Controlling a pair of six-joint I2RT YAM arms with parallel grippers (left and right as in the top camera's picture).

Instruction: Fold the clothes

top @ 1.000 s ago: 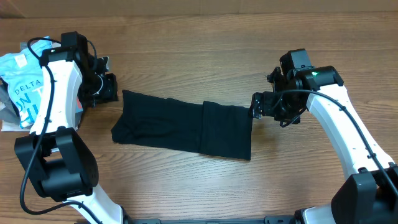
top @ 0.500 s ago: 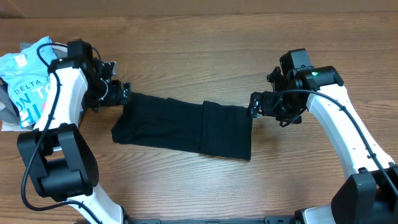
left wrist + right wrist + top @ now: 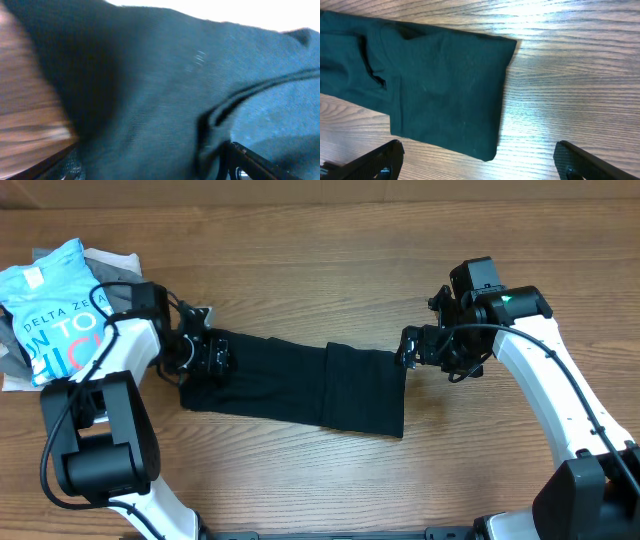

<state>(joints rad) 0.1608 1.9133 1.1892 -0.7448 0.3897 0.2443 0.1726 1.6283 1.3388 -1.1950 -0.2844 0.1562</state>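
Observation:
The clothes are a black garment lying as a long strip across the middle of the table, with a folded layer over its right third. My left gripper is low over the strip's left end. In the left wrist view the black fabric fills the frame, and my left gripper is open with its fingers wide apart and cloth between them. My right gripper is open at the far right corner of the strip. In the right wrist view the garment's end lies ahead of my right gripper.
A light blue tee with lettering is heaped at the far left edge, with grey garments behind it. The wooden table shows bare wood behind, in front of and to the right of the strip.
My left gripper has swung from beside the pile rightward and down onto the black garment's left end, and its jaws have opened. The right arm has stayed in place.

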